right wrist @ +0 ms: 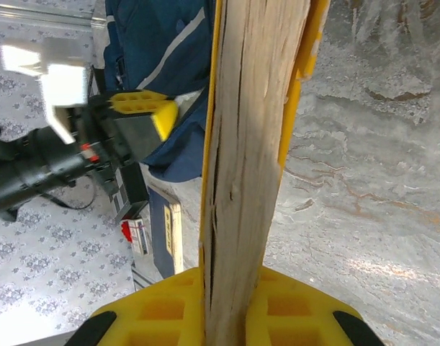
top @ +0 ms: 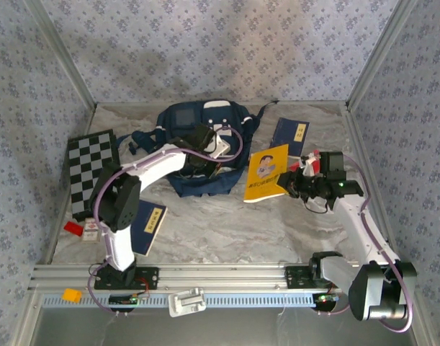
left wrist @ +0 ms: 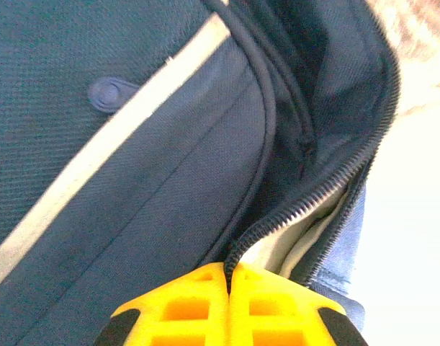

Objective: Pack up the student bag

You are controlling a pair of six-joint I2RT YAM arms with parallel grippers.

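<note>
At the back centre of the table [top: 227, 238] in the top external view lies the student bag [top: 180, 119], navy with a white patch on top. The left gripper [top: 204, 153] reaches onto its front. The right gripper [top: 295, 182] clamps a yellow book [top: 266, 171] just right of the bag. A checkerboard [top: 88, 169] lies at the left and a navy booklet [top: 149, 225] beside the left arm's base.

In the left wrist view the yellow fingers [left wrist: 183, 310] are pressed together, and the student bag's [left wrist: 133, 180] open zipper edge runs down into their seam; whether it is pinched cannot be told.

In the right wrist view the right gripper [right wrist: 230, 295] is closed on the yellow book [right wrist: 241, 158], seen edge-on with its pages upright. Beyond it the left gripper [right wrist: 142, 108] sits against the student bag [right wrist: 158, 43].
</note>
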